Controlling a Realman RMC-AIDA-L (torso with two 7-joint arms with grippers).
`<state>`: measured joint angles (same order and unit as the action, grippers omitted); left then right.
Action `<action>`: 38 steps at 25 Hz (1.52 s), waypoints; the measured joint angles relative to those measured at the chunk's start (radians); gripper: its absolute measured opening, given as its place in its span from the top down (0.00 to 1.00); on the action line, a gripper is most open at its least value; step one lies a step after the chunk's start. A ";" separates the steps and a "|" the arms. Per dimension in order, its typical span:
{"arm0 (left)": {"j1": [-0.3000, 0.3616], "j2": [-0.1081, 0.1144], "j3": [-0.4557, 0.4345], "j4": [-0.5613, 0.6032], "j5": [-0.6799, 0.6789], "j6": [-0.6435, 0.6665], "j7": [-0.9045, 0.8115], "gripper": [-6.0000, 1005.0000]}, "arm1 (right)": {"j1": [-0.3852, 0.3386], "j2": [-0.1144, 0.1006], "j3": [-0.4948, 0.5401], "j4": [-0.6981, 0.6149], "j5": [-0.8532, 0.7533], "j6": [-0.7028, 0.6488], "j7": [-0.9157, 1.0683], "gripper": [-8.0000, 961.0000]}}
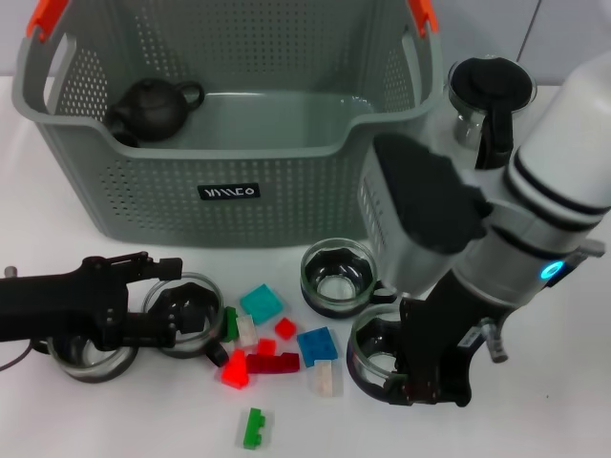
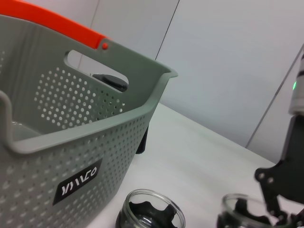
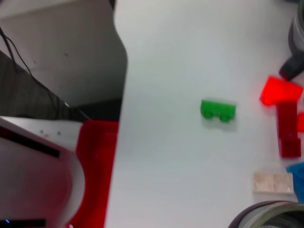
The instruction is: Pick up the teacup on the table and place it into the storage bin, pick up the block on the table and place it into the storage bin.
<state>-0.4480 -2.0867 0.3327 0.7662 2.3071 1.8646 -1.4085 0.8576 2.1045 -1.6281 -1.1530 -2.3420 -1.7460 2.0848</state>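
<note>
The right gripper (image 1: 406, 367) is at the rim of a glass teacup (image 1: 382, 358) on the table (image 1: 535, 401), in front of the storage bin (image 1: 229, 181). The left gripper (image 1: 172, 310) is spread open above another glass teacup (image 1: 191, 313), beside the scattered blocks (image 1: 277, 343).

The right gripper (image 1: 412, 389) covers the near rim of a glass teacup (image 1: 374, 351); its jaws' stance stays unreadable.

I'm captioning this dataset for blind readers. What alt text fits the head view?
A grey-green storage bin holding a dark teapot stands behind glass teacups and scattered blocks on a white table. The left gripper hovers above one teacup; the right gripper is at another teacup.
</note>
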 joint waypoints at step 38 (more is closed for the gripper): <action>-0.039 0.013 -0.021 -0.005 -0.009 0.058 -0.003 0.08 | 0.321 -0.086 0.635 0.405 0.073 0.638 -0.151 0.93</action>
<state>-0.4875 -2.0738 0.3118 0.7608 2.2983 1.9224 -1.4114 1.1789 2.0180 -0.9935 -0.7484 -2.2693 -1.1078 1.9342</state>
